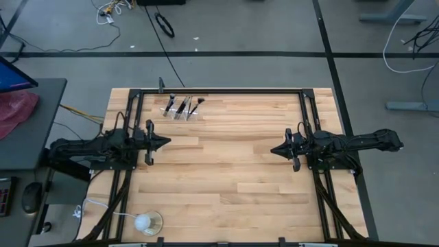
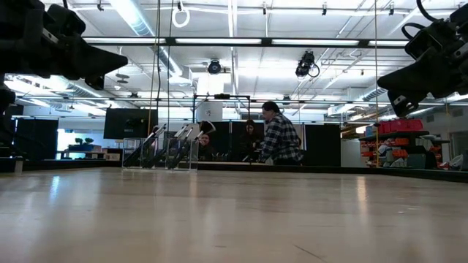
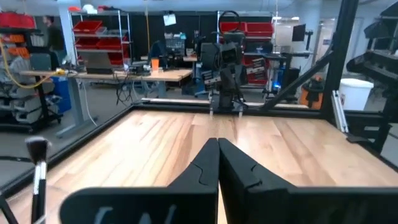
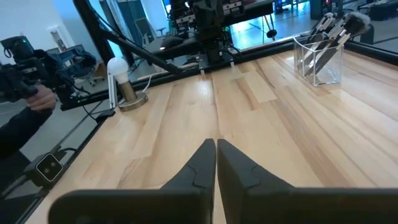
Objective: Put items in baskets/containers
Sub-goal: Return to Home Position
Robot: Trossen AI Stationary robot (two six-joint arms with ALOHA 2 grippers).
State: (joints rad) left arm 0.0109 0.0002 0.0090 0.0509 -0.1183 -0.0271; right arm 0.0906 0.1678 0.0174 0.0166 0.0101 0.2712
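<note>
Wood desk (image 1: pixel 226 178): brushes (image 1: pixel 184 104) lean in clear holder (image 1: pixel 195 115), far left. Left pincer (image 1: pixel 167 142), right pincer (image 1: pixel 273 149): both together, empty, facing across desk.

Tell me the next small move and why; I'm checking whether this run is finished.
Probably just park: the brushes stand in the clear organizer, no loose brush shows on the table, and the left gripper and right gripper are shut and empty.
</note>
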